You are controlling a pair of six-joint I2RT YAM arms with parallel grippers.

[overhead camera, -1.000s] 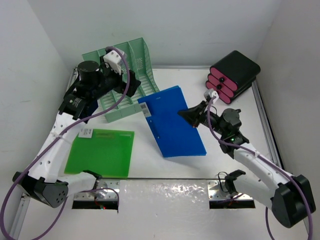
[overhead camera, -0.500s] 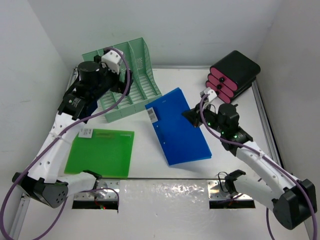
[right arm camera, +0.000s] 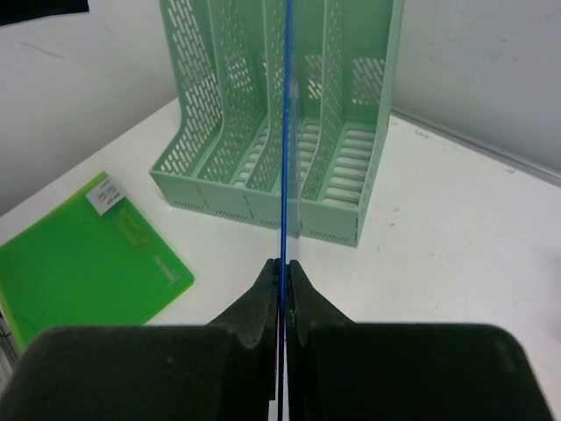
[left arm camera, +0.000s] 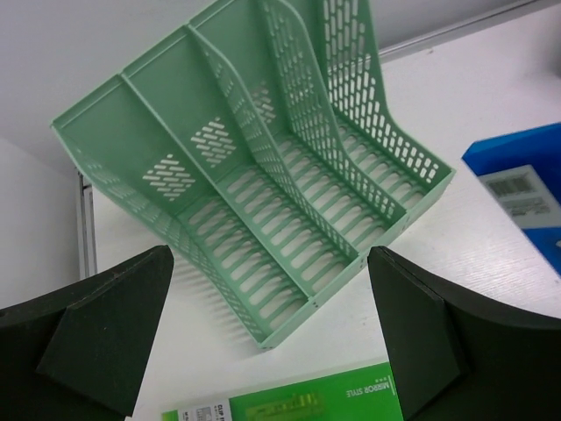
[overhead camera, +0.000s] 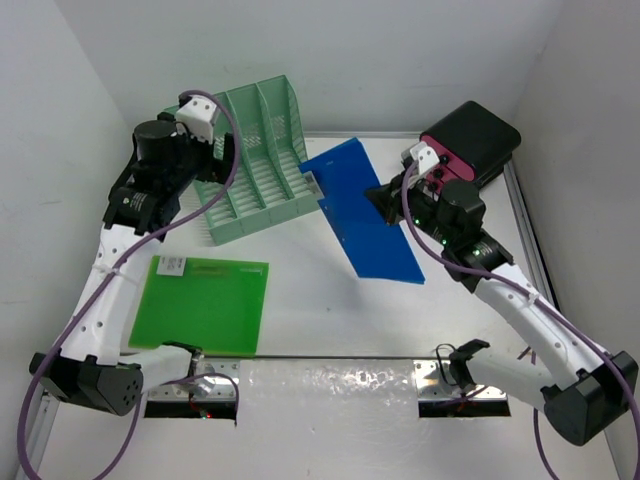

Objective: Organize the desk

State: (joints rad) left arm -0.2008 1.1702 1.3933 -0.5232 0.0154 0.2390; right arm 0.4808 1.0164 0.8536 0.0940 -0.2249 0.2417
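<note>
The right gripper [right arm camera: 282,270] was pinched shut on the blue folder [overhead camera: 365,215]. It held the folder on edge, to the right of the mint-green file rack [overhead camera: 255,165], with its thin edge aimed at the rack's dividers, apparently so it could slide upright into a slot. The left gripper [left arm camera: 267,320] hung wide open and empty above the rack's left end, perhaps ready to steady it. A green folder [overhead camera: 205,303] lay flat in front of the rack. The desk [overhead camera: 330,310] spread beneath both grippers, carrying the rack near its far left corner; neither gripper appeared to touch it.
</note>
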